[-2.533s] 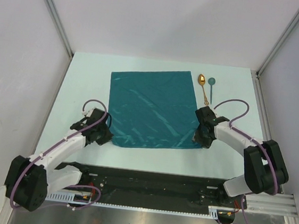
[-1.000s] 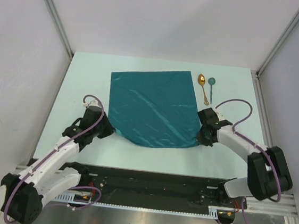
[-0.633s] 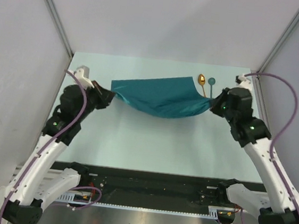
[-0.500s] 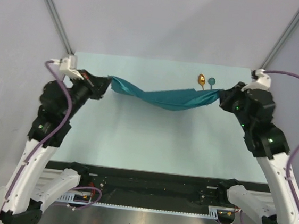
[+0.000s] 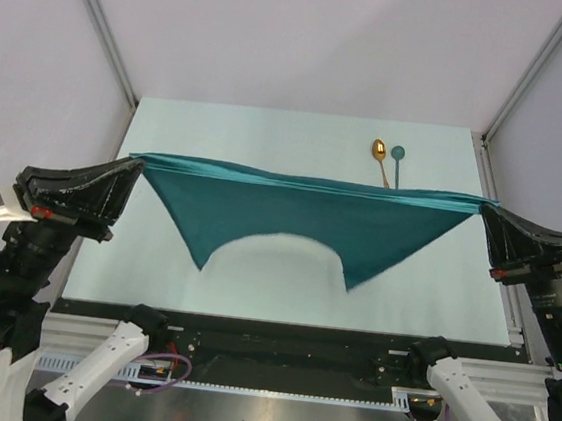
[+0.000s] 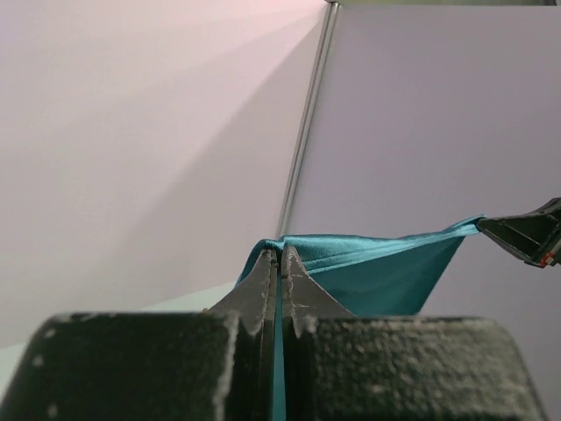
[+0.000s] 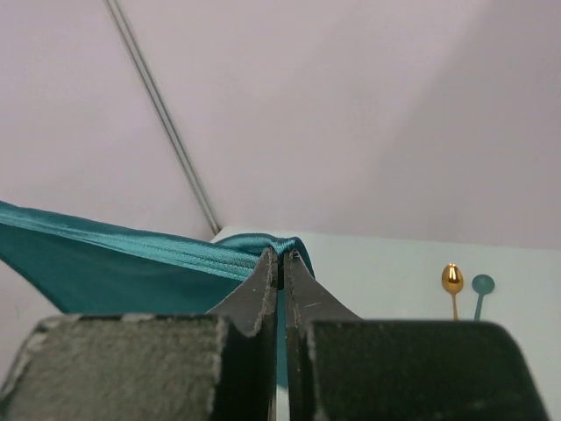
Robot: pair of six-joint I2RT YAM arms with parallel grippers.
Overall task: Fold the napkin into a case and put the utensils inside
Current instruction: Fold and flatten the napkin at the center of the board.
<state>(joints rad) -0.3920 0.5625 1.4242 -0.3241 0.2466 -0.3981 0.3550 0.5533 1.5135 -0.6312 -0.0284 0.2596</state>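
Observation:
The teal napkin [image 5: 300, 218] hangs in the air, stretched taut between both grippers, its top edge level and its lower edge sagging in two points over the table. My left gripper [image 5: 137, 163] is shut on the napkin's left corner [image 6: 302, 254]. My right gripper [image 5: 485, 206] is shut on the right corner [image 7: 263, 246]. A gold spoon [image 5: 379, 159] and a teal spoon [image 5: 398, 160] lie side by side on the table at the back right, only the ends of their handles hidden behind the cloth; both show in the right wrist view, gold spoon [image 7: 452, 281], teal spoon [image 7: 481, 288].
The pale table [image 5: 269, 134] is enclosed by grey walls with metal corner posts [image 5: 99, 26]. A black rail [image 5: 277, 346] runs along the near edge between the arm bases.
Both arms have lifted the napkin off the table and drawn apart and toward the camera, pulling it from a sagging strip into a taut, high-hanging sheet.

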